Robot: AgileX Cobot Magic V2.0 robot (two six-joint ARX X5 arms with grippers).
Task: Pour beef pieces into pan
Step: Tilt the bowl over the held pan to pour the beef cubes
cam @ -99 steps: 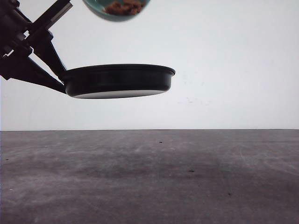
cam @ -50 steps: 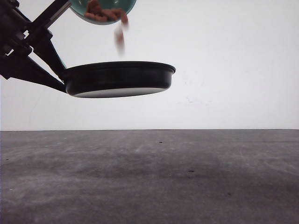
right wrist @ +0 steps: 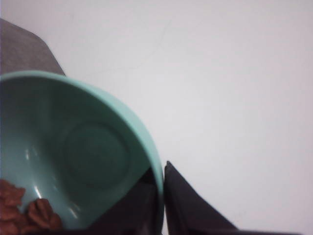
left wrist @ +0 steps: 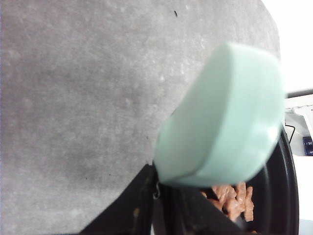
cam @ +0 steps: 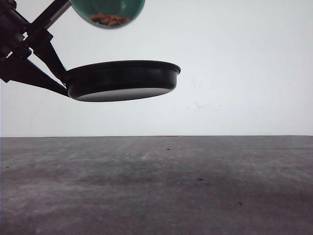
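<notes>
**Beef pieces landing in raised pan**

While the grey table is lying bare in the foreground of the front view, the black pan is hanging well above it, tilted slightly with its far rim up, against a white wall. Seen from the left wrist, the left gripper is clamping the pan by its black rim, its dark fingers closing narrowly around it. Several reddish-brown beef pieces are resting inside the pan, just beyond the bowl, near the rim. Above the pan's near-left side in the front view, the teal bowl is tipping mouth-down toward the camera, apart from the pan, with more beef pieces clinging at its lower lip. From the right wrist, the right gripper is pinching the bowl's rim between its dark fingers, one inside and one outside the wall. A few chunks are gathering at the low edge of the bowl's interior, the rest of the basin showing clean.
</notes>
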